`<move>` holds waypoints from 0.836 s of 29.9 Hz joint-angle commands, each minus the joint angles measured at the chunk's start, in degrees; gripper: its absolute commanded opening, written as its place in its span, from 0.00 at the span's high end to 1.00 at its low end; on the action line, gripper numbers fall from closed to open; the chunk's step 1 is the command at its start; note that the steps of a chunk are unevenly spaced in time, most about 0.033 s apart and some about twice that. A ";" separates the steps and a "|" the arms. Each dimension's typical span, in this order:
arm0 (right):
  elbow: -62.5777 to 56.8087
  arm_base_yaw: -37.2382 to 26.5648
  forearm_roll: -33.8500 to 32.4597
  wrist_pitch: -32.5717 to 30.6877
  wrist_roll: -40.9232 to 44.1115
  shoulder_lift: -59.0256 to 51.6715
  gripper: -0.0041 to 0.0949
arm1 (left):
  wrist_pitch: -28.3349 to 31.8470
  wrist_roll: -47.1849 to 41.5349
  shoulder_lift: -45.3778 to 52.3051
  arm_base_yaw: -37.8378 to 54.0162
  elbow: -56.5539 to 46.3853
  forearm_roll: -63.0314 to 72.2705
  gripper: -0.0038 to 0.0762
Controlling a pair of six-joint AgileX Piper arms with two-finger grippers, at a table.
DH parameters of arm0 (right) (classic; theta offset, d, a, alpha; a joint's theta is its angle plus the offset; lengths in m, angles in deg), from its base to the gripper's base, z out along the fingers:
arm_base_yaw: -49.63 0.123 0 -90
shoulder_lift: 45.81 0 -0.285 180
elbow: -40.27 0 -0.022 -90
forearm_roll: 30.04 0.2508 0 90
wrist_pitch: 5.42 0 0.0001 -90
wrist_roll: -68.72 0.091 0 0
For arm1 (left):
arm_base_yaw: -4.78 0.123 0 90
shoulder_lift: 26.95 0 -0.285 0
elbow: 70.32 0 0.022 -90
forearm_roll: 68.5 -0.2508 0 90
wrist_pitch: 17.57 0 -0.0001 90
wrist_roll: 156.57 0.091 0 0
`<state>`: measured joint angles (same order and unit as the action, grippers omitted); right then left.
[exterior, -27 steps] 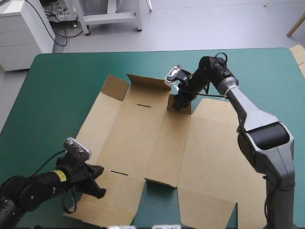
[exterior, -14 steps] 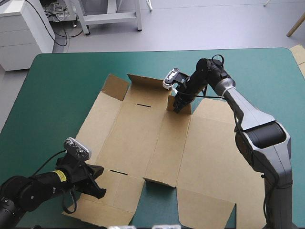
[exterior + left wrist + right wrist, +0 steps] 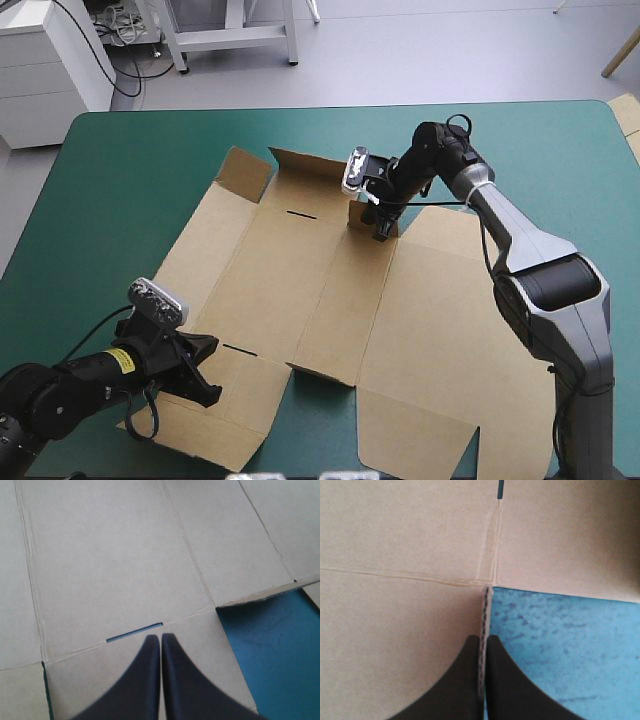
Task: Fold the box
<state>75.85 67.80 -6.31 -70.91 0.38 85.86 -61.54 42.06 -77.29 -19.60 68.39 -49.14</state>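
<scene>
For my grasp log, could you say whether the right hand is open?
No, the right hand is all but shut, pinching the box.

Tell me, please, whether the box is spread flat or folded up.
Mostly spread: the box lies flat on the table, only its far flaps raised.

**Legible markings, all views.** No text, number or brand can be read on the box [image 3: 300, 290] or anywhere else. The one marking is a small yellow label [image 3: 122, 362] on the black forearm of the left arm [image 3: 60, 395]. It appears in the high view, just behind the wrist. Its dark print is too small to make out.
</scene>
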 commanded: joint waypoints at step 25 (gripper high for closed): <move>1.71 9.16 2.49 2.88 -19.74 -3.62 0.98 | 4.73 -0.44 0.24 -0.28 3.97 1.50 0.96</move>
<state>75.85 76.89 -5.71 -68.67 -17.93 85.86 -60.14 42.06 -77.29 -19.60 70.27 -49.14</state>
